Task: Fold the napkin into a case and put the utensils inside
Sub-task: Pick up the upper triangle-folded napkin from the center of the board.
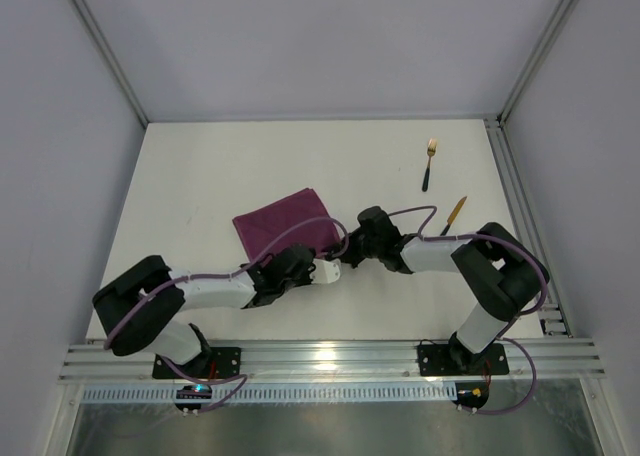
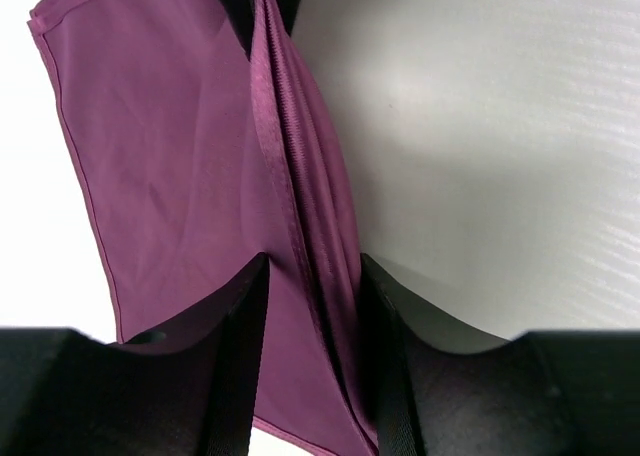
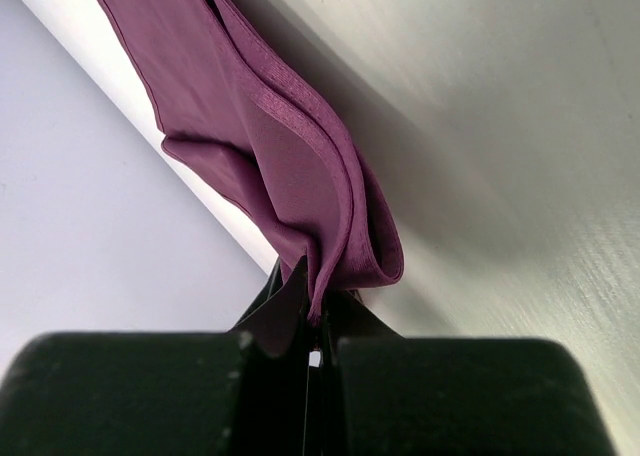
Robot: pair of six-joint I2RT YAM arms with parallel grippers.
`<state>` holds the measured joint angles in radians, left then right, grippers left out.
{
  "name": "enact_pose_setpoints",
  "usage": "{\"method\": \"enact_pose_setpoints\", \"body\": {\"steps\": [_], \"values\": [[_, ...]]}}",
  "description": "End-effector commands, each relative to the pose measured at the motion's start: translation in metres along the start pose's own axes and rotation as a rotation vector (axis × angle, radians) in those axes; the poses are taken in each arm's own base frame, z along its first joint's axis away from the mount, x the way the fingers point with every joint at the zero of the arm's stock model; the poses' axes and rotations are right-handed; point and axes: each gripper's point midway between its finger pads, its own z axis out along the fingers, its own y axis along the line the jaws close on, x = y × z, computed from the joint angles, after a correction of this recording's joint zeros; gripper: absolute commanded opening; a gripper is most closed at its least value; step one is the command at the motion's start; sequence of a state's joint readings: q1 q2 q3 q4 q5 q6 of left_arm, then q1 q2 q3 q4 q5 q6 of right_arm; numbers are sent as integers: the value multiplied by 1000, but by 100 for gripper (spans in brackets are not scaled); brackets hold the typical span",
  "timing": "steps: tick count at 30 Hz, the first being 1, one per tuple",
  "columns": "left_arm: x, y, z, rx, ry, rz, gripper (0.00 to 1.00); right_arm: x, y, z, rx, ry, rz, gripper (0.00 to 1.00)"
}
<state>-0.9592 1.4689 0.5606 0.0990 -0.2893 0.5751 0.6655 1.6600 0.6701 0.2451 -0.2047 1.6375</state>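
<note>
The napkin [image 1: 285, 226] is lying on the table [image 1: 200, 176] just ahead of the two arms. It is already doubled into several layers but is not yet the narrow case, and its near edge is being lifted where the arms are meeting. The right gripper [image 3: 312, 314] is pinching that doubled edge, closed tight on the cloth so that the layers are curling over its tips. The left gripper [image 2: 313, 268] is straddling the hemmed folds a little further along the same edge. Its fingers [image 2: 245, 356] are standing apart on either side of the cloth, and the wrist view is not showing them clamping it. Judging by this, the step in hand is getting a second hold on the edge so the next fold can be carried across. To do it well, the left gripper should be closing on all the layers together, hem included, not on the top sheet alone. Meanwhile the right one should be holding firm without tugging, since a pull now would be dragging the stack out of line. Both arms should then be travelling level and together, with the edge taut between them. The fork [image 1: 430, 161] and the knife [image 1: 455, 213] are lying well apart from the cloth, toward the far right, untouched.
</note>
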Motion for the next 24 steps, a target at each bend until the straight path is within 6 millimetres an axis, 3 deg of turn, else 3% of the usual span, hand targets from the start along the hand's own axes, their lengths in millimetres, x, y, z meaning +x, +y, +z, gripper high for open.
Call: {"method": "enact_pose_setpoints", "body": {"steps": [1,5,11,19,24], "values": [[23,-7,-5,-15,63,30,42,6,23,-7,-54,12,1,4],[37,-3,-18,-43,100,37,39,5,19,-5,-40,12,4,4],[70,-20,-34,8,175,65,40,4,14,-2,-30,13,2,4],[66,-13,-58,8,136,46,44,4,8,1,-15,17,-4,4],[76,-14,-60,-2,156,76,45,5,6,4,-13,26,0,4]]}}
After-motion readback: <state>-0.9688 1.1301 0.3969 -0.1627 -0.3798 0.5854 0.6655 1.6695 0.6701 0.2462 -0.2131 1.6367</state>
